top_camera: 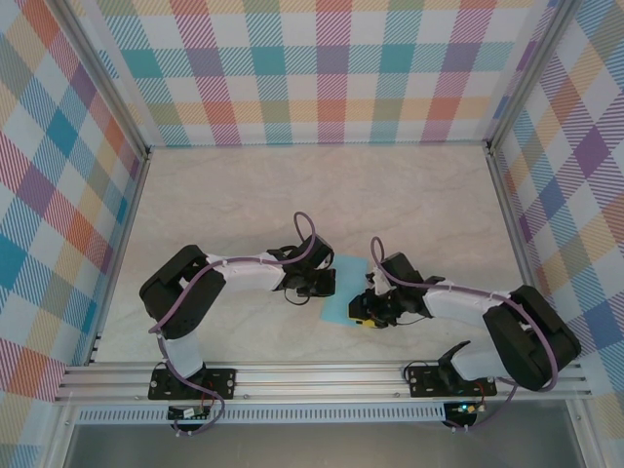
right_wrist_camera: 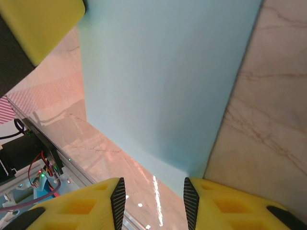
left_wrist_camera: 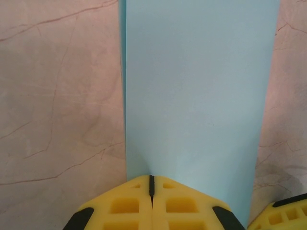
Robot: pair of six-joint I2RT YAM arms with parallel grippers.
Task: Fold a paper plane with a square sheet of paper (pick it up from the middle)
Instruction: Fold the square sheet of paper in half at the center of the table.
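Zero plane shape yet: square sheet of paper centre-low in top view, btw both arms. Left end effector pressed together, on top of sheet. Right end effector spread, straddling sheet corner, no grip. Prob nearly all folds left.

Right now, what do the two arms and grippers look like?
Left arm and right arm: black joint housings, white links, purple cables looped alongside. Left gripper and right gripper: yellow fingers with rectangular recesses and black trim.

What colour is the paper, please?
The paper is plain light blue, clearest in the left wrist view.
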